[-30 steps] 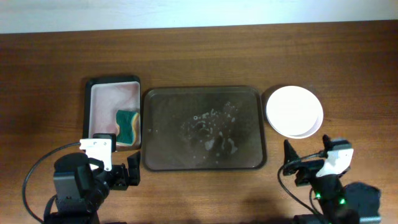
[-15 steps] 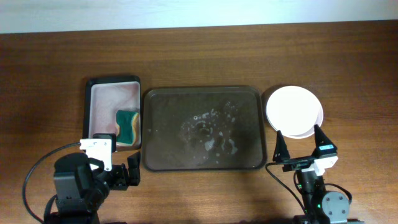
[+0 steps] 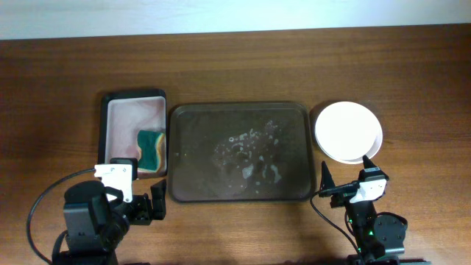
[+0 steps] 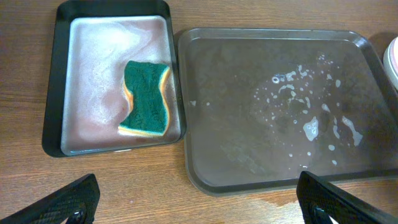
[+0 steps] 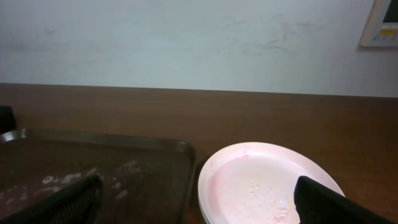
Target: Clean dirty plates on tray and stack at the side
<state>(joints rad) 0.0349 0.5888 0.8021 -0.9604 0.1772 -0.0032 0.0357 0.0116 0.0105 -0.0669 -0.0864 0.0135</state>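
The dark brown tray (image 3: 184, 147) lies mid-table with only foam and water spots on it; it also shows in the left wrist view (image 4: 217, 93) and the right wrist view (image 5: 143, 162). A stack of plates (image 3: 348, 132), white one on top with a faint pink film, sits on the table right of the tray; it also shows in the right wrist view (image 5: 261, 183). My left gripper (image 3: 143, 210) is open and empty near the front edge, below the tray's left corner. My right gripper (image 3: 344, 188) is open and empty, just in front of the plate stack.
A smaller black-rimmed pinkish tray (image 3: 121, 121) holds a green and yellow sponge (image 3: 151, 148) left of the big tray; the sponge also shows in the left wrist view (image 4: 146, 98). A wet patch (image 4: 280, 202) lies by the tray's front rim. A pale wall (image 5: 186, 37) stands behind the table.
My right arm has moved down and left and turned at the front right; its gripper now points toward the plate stack. The left arm, tray and plates have not moved.
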